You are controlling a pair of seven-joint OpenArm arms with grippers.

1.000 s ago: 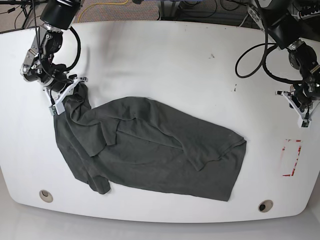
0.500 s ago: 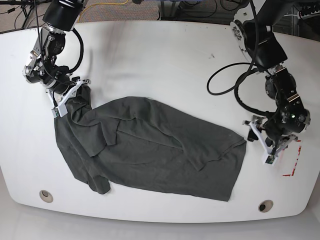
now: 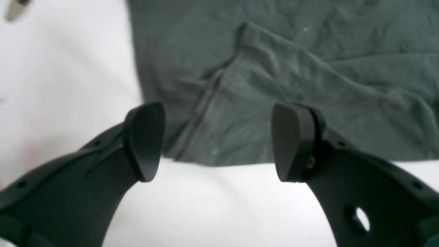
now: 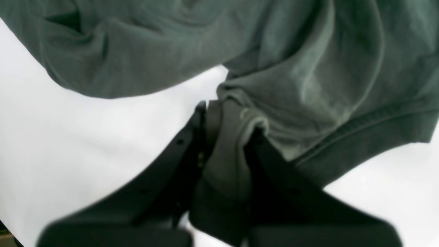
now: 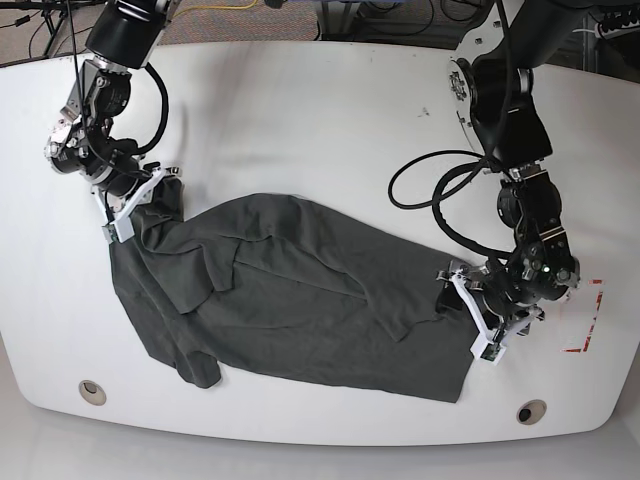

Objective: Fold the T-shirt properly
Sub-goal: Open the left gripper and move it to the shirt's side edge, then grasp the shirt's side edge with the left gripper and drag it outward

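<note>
Base view: rumpled dark T-shirt (image 5: 290, 310)

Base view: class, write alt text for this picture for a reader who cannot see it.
A crumpled dark charcoal-grey fabric T-shirt lies partly folded on a white tabletop; the black-and-white right gripper grips its far corner, while the matching left gripper hovers open at the opposite end.

I can't see any words, numbers or signs that can be read. There are thin red marks (image 5: 597, 318) on the white tabletop (image 5: 300, 110), near its edge at the right side of the base view. They are too small to tell if they spell or mean anything.
</note>
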